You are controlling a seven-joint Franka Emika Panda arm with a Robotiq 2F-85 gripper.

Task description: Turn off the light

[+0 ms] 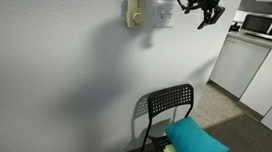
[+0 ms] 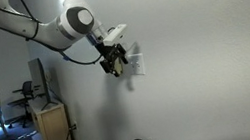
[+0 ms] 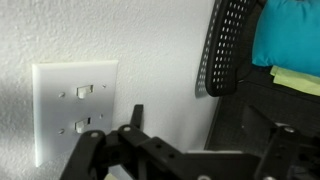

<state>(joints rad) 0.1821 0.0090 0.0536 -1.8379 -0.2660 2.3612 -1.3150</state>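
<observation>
No lamp is in view. The light switch is a small white wall plate (image 3: 75, 110) with two toggle switches, and it fills the left of the wrist view. It also shows in both exterior views (image 1: 164, 13) (image 2: 136, 63). My gripper (image 3: 205, 128) is open and empty, with its dark fingers spread in front of the wall just right of the plate. In both exterior views the gripper (image 1: 201, 7) (image 2: 114, 62) hovers close to the plate without clearly touching it.
A cream boxy wall unit with a round dial (image 1: 134, 13) sits beside the switch plate. A black chair (image 1: 169, 104) with a teal cushion (image 1: 196, 142) stands below against the wall. A kitchen counter with a microwave (image 1: 261, 28) and a cabinet with a monitor (image 2: 50, 117) stand further off.
</observation>
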